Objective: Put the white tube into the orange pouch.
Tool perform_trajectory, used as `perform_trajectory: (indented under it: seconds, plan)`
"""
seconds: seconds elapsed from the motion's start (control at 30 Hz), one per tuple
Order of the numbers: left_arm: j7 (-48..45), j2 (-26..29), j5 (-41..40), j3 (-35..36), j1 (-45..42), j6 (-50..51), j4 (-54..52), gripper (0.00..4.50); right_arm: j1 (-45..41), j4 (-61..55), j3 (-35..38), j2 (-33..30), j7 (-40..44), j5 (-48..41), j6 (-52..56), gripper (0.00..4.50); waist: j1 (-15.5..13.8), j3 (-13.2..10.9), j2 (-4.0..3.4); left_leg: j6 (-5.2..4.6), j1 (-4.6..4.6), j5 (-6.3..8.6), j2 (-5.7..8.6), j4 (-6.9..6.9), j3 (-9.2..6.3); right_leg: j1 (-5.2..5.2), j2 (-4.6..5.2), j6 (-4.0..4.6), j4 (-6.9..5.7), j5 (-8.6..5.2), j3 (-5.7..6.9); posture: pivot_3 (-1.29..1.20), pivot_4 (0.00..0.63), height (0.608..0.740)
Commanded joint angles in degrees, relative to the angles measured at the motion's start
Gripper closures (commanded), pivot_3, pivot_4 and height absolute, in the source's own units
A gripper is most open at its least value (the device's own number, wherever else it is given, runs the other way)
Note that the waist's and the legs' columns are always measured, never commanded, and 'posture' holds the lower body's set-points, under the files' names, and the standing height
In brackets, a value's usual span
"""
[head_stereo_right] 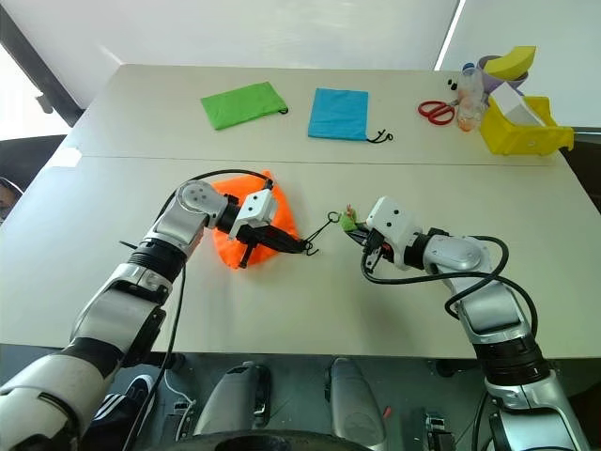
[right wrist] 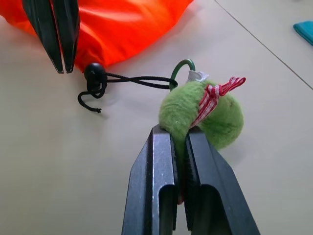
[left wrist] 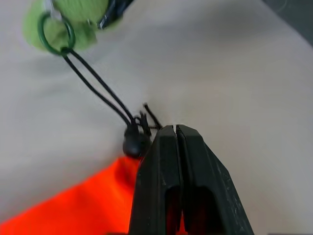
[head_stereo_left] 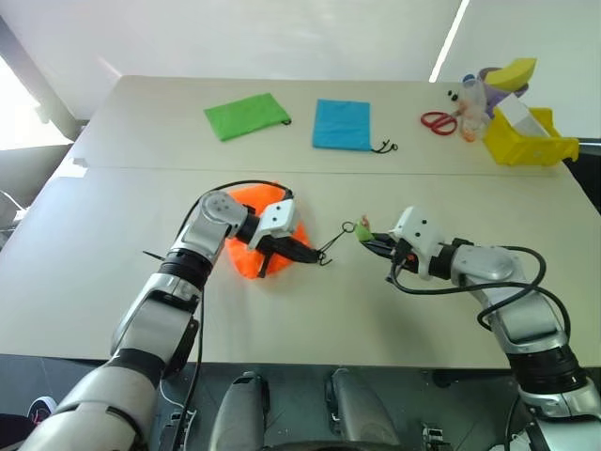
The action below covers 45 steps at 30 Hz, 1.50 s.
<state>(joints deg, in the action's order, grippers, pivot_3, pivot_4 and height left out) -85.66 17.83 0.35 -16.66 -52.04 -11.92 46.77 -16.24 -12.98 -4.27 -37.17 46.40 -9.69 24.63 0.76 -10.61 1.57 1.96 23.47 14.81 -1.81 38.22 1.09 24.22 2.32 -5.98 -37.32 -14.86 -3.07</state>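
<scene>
The orange pouch (head_stereo_left: pixel 244 258) lies bunched on the table in front of me. Its black cord (right wrist: pixel 137 81) runs from a round stopper (right wrist: pixel 94 73) to a fuzzy green tab (right wrist: pixel 210 110) with a red-and-white ribbon. My right gripper (head_stereo_left: pixel 368 241) is shut on that green tab, holding the cord stretched to the right. My left gripper (head_stereo_left: pixel 305 255) is shut, its tips at the pouch's mouth just beside the stopper (left wrist: pixel 133 144), with nothing seen between the fingers (left wrist: pixel 161 161). The white tube is hidden from view.
At the back of the table lie a green pouch (head_stereo_left: pixel 247 115) and a blue pouch (head_stereo_left: pixel 343 124). Red scissors (head_stereo_left: pixel 438 121), a clear bottle (head_stereo_left: pixel 472 103) and a yellow bin (head_stereo_left: pixel 526 141) stand at the back right.
</scene>
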Motion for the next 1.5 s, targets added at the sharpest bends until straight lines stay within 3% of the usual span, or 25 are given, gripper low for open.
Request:
perform_trajectory:
  seconds: [0.03,0.37,0.7,1.0,1.1,1.2,1.3,1.43,1.5]
  plan:
    - [4.1,-0.6,1.3,0.7,-3.1,-3.4,3.4,4.41,-0.8,-0.8,0.4,-0.2,0.0,-0.1,-1.1,4.50,-0.2,0.0,0.00,0.00,0.01,0.00,0.01,0.01,0.00,0.00,0.01,0.00,0.00,0.00,0.00,0.00,0.150,0.740]
    - [4.0,-2.5,-1.3,3.0,-7.5,-0.6,9.9,4.41,-0.8,-0.9,0.3,0.0,-0.1,-0.1,-1.0,4.50,0.1,0.0,0.00,0.00,0.01,0.00,0.00,-0.01,-0.01,0.00,-0.02,0.00,0.00,0.00,0.01,0.00,0.150,0.740]
    - [5.3,-2.3,3.6,0.5,-7.0,-6.3,11.7,4.41,-0.5,-1.4,0.3,0.0,-0.6,0.0,-0.9,4.50,0.0,0.0,0.00,0.00,0.01,0.00,0.01,0.00,0.00,0.00,-0.01,0.00,0.01,0.00,0.00,0.00,0.150,0.740]
    - [5.5,-3.5,-1.6,6.9,-11.2,-2.8,12.4,4.41,-0.5,-1.0,0.3,-0.3,-0.4,0.2,-1.3,4.50,0.0,0.0,0.00,0.00,0.01,0.00,0.01,0.00,0.00,0.00,-0.01,0.00,0.01,0.00,0.01,0.00,0.150,0.740]
    - [1.7,-3.7,-4.4,8.0,-11.1,2.6,9.7,3.49,-0.8,-0.8,0.2,-0.1,-0.3,0.1,-1.3,4.50,0.1,0.0,0.01,0.00,0.01,0.00,0.01,0.00,0.00,0.00,-0.01,0.00,0.01,0.00,0.00,0.00,0.150,0.740]
    - [-3.7,-1.7,-3.9,5.0,-7.9,9.1,2.3,2.04,-0.9,-0.6,0.2,-0.1,-0.3,0.1,-1.4,4.50,0.2,0.0,0.00,0.00,0.01,0.00,0.01,-0.01,0.00,0.00,-0.02,-0.01,0.01,0.00,0.01,0.00,0.150,0.740]
    - [-1.1,-0.4,-1.1,2.8,-4.0,3.8,-3.2,0.61,-1.0,-0.5,0.2,0.0,-0.3,0.1,-1.5,4.50,0.3,0.0,0.00,0.00,0.00,0.00,-0.01,-0.03,0.00,0.00,-0.02,0.00,0.00,0.00,0.00,0.00,0.150,0.740]
    - [7.6,0.6,4.8,0.1,-1.9,-7.3,-2.8,0.61,-1.1,-0.4,0.1,0.2,-0.4,0.3,-1.7,4.50,0.0,0.0,0.00,0.00,-0.01,0.00,-0.01,-0.01,-0.01,0.00,-0.01,0.00,-0.02,0.00,0.00,0.00,0.150,0.740]
    - [9.3,0.3,5.4,-0.3,-1.7,-8.1,-2.7,0.61,-1.1,-0.4,0.0,0.2,-0.5,0.4,-1.8,4.50,-0.2,0.0,0.00,0.01,0.00,0.00,0.01,0.01,0.00,-0.01,0.02,0.00,-0.01,0.01,0.00,0.00,0.150,0.740]
